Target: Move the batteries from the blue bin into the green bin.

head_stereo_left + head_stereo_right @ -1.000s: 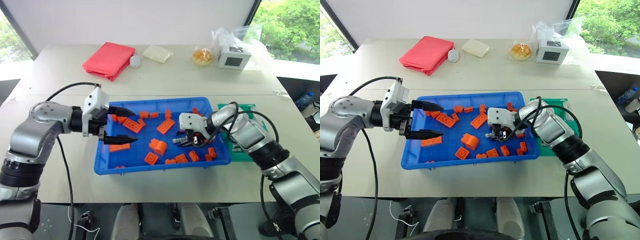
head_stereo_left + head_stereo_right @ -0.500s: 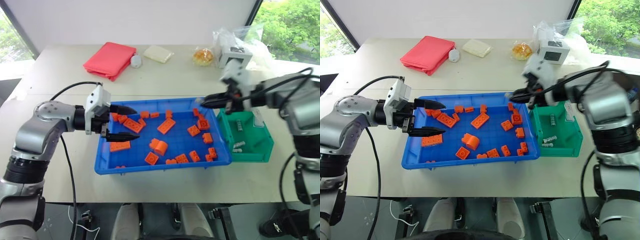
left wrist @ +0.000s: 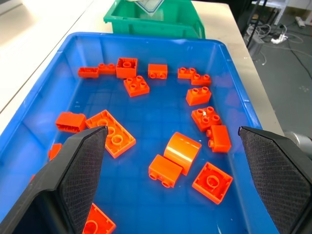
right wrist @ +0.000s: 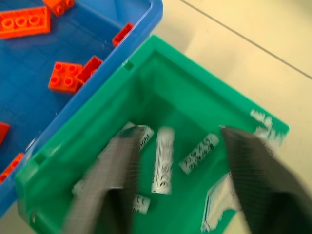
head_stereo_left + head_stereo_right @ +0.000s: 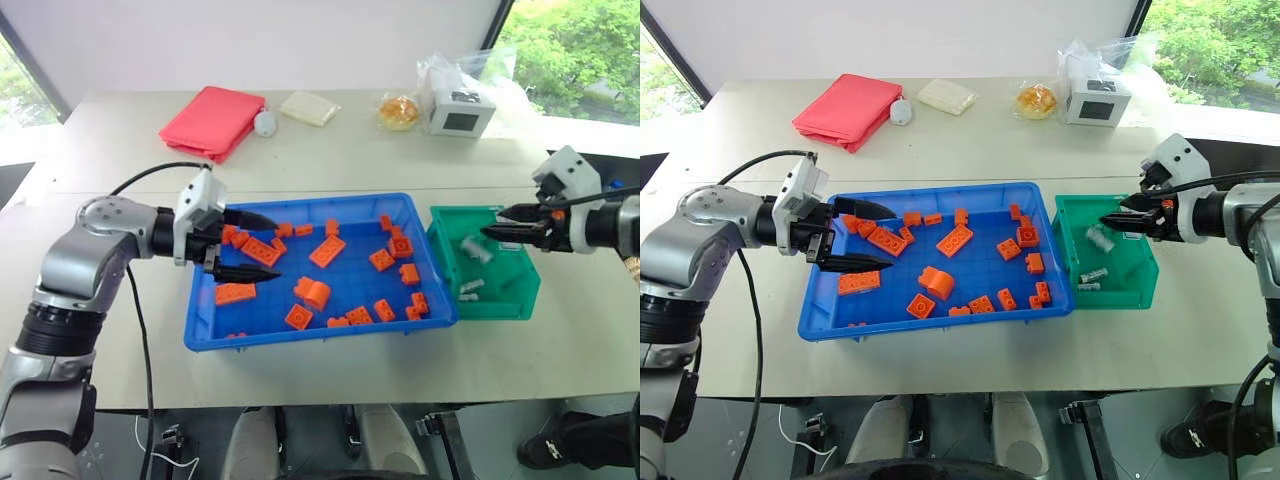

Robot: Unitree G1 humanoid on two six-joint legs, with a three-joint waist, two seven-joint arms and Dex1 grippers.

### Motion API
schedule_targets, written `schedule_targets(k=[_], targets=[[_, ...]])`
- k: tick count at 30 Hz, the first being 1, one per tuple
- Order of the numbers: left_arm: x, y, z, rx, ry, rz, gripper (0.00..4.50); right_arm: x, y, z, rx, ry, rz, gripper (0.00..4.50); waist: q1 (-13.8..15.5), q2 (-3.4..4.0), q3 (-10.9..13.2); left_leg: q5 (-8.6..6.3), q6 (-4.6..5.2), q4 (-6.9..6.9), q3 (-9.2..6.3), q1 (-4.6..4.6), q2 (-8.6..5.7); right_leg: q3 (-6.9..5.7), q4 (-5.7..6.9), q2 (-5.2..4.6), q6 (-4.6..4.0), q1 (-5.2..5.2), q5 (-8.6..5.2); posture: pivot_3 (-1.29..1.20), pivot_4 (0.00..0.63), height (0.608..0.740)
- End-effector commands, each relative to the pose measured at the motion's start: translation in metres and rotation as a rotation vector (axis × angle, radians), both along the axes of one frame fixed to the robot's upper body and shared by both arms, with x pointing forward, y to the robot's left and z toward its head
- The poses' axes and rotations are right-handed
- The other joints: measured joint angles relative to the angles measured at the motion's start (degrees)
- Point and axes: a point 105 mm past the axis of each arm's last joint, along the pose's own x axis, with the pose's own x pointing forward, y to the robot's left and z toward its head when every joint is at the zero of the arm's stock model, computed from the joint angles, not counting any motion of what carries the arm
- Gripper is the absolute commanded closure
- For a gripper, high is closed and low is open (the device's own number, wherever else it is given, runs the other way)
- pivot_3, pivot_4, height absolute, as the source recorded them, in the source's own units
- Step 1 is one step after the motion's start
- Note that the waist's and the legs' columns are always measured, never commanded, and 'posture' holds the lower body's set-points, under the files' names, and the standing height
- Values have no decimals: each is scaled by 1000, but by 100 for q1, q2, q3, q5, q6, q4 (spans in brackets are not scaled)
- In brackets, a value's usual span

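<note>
The right claw [image 5: 1118, 222], a second ago closed down in the blue bin [image 5: 940, 331], now hangs open over the green bin [image 5: 1118, 297] (left claw [image 5: 862, 236] open over the blue bin), where the batteries [image 4: 163, 160] lie, so only orange bricks [image 5: 955, 240] appear left.

Pale beige table [image 5: 330, 165] with a seam across its middle, plain white wall [image 5: 260, 40] behind, dark-framed windows [image 5: 575, 45] at both sides — green trees outside, daylight, dark floor [image 5: 760, 430] below.
</note>
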Motion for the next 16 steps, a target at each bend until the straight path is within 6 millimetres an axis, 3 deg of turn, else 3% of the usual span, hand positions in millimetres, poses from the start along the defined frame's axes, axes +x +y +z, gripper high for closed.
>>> schedule_targets(k=[1,5,8,13,16], targets=[[0,1,11,-2,-35,-10,0,-4,7,18,-17,-93,65,85,11,0,0,0,0,0,0,-1,0,0,-1,0,0,0,0,0,150,736],[1,20,17,10,-35,38,0,-26,1,17,-181,-135,277,85,48,0,0,0,0,-2,-3,-5,-1,-3,-3,0,5,-1,-1,0,150,736],[-1,47,29,17,-27,101,0,-49,-9,24,-175,-111,413,85,22,-1,2,0,0,-4,-2,-6,-1,-3,-5,-2,9,-1,-3,0,150,736],[-5,98,52,20,-22,269,0,-59,-42,31,-168,-67,391,85,-32,-1,1,0,0,-2,7,10,2,-2,-4,-3,-8,5,-11,0,150,736],[-12,116,54,50,-17,316,0,-59,-50,35,-117,-72,370,85,-22,0,1,0,0,-3,7,12,4,-3,-2,-3,-11,7,-12,0,150,736]])
